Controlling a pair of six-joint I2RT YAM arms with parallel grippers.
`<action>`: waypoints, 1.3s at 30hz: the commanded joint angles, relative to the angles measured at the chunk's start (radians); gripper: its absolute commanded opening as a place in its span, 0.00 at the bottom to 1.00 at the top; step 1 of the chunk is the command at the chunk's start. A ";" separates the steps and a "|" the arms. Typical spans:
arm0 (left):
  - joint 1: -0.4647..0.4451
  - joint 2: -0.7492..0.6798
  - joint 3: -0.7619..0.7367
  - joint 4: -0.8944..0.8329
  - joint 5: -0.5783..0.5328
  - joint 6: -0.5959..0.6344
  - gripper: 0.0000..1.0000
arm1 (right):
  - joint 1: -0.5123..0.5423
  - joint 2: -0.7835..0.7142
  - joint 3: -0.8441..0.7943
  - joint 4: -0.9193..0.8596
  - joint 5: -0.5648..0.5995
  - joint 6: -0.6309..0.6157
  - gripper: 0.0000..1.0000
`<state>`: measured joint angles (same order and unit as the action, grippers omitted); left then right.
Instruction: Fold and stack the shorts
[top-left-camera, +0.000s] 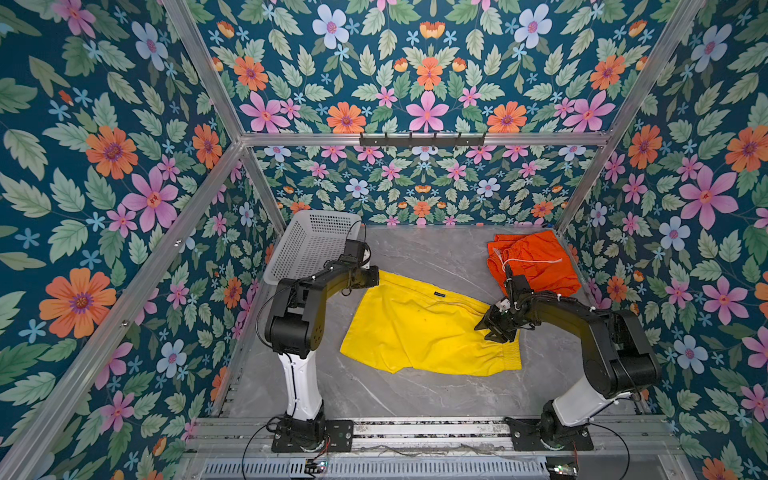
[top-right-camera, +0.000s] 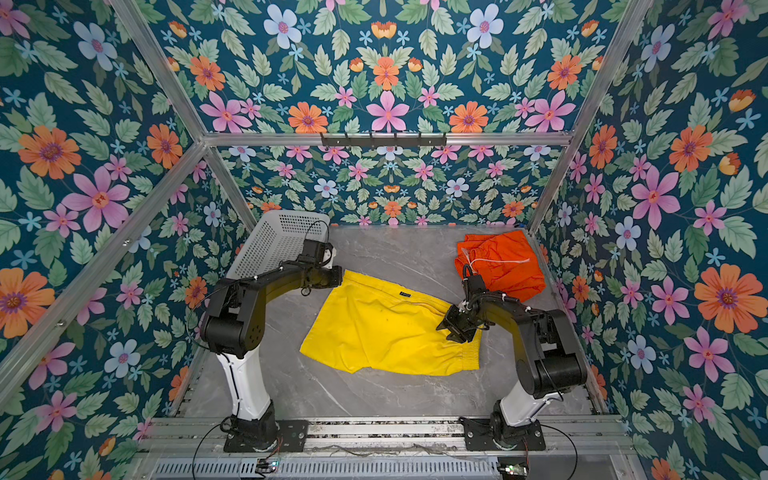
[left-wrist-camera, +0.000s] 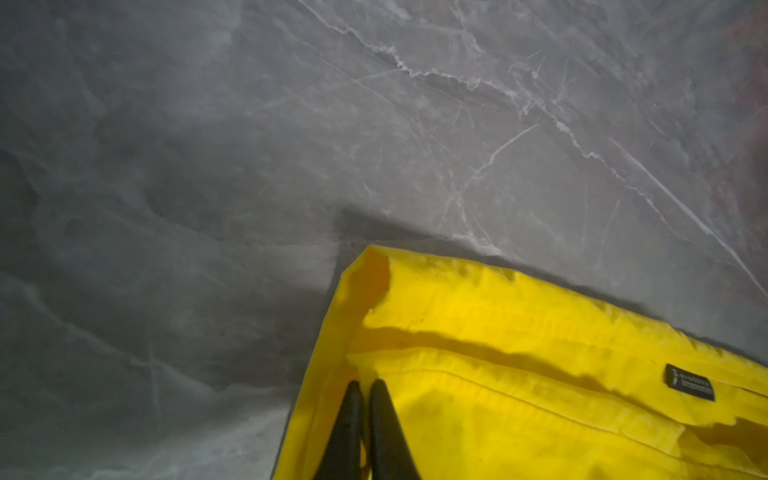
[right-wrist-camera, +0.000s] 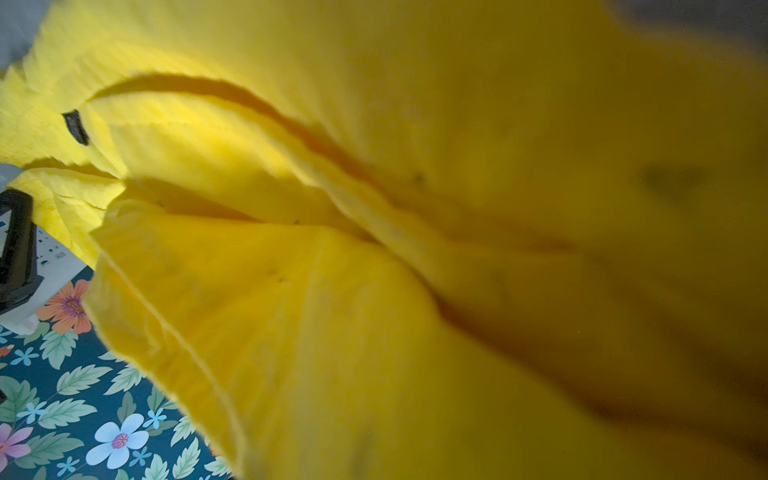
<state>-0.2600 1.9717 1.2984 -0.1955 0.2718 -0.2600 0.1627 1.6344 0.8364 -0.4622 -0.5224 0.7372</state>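
Note:
The yellow shorts (top-left-camera: 415, 328) (top-right-camera: 382, 328) lie spread on the grey marble table, waistband to the right. My left gripper (top-left-camera: 376, 276) (top-right-camera: 340, 276) is at their far left corner. In the left wrist view its fingers (left-wrist-camera: 347, 419) are pressed together with yellow fabric (left-wrist-camera: 519, 415) pinched at the tips (left-wrist-camera: 365, 384). My right gripper (top-left-camera: 496, 334) (top-right-camera: 459, 334) sits low on the gathered waistband end. Yellow cloth (right-wrist-camera: 374, 208) fills the right wrist view and hides its jaws. The orange shorts (top-left-camera: 536, 262) (top-right-camera: 503, 262) lie bunched at the back right, white drawstring showing.
A white perforated basket (top-left-camera: 311, 245) (top-right-camera: 274, 241) leans in the back left corner, just behind my left arm. Floral walls and aluminium frame posts close in the table on three sides. Bare marble (top-left-camera: 415, 399) shows in front of the yellow shorts.

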 joint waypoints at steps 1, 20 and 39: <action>0.005 -0.027 0.001 0.014 -0.002 -0.002 0.00 | 0.001 0.011 -0.013 -0.035 0.081 0.005 0.46; 0.074 0.082 0.164 0.182 0.084 -0.069 0.00 | -0.044 -0.039 -0.064 -0.038 0.084 -0.007 0.46; 0.014 -0.038 0.188 0.054 0.020 -0.012 0.43 | -0.038 -0.275 0.130 -0.138 0.005 -0.031 0.49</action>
<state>-0.2367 2.0003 1.5093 -0.1089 0.3130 -0.2996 0.1188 1.3956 0.9501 -0.5125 -0.5213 0.7273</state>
